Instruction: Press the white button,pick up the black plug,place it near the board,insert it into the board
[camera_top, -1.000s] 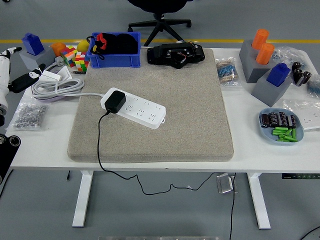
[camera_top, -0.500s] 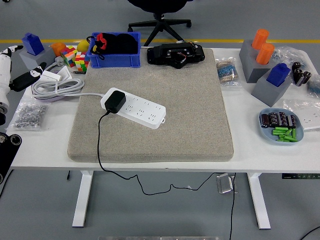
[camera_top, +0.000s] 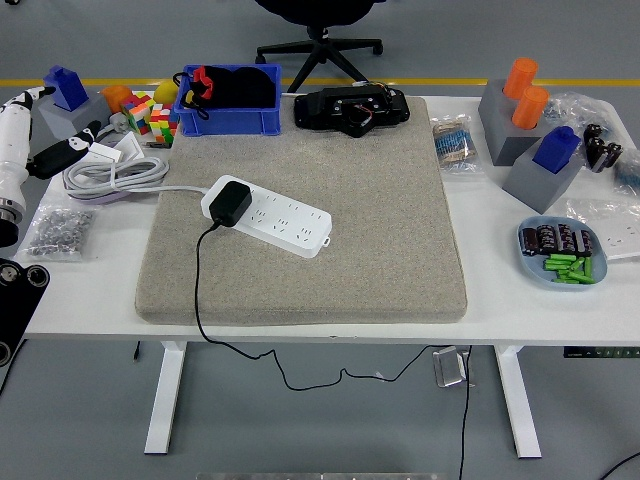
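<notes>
A white power board (camera_top: 285, 220) lies slanted on the grey mat (camera_top: 390, 190), left of the middle. The black plug (camera_top: 229, 202) sits pushed into the board's left end, and its black cable (camera_top: 197, 290) runs down over the mat's front edge. I cannot make out the white button on the board. My left hand (camera_top: 50, 132) hangs at the table's far left edge, well apart from the board, fingers spread and holding nothing. The right arm does not show.
A coiled white cable (camera_top: 112, 175) and a bag of screws (camera_top: 58, 230) lie near my left hand. Coloured cubes (camera_top: 150, 115), a blue bin (camera_top: 228, 122) and a black device (camera_top: 350, 108) line the back. Grey blocks (camera_top: 500, 125) and a blue dish (camera_top: 526, 250) stand right.
My left hand has risen and shifted slightly right along the table's left edge. The board, plug and cable have not moved.
</notes>
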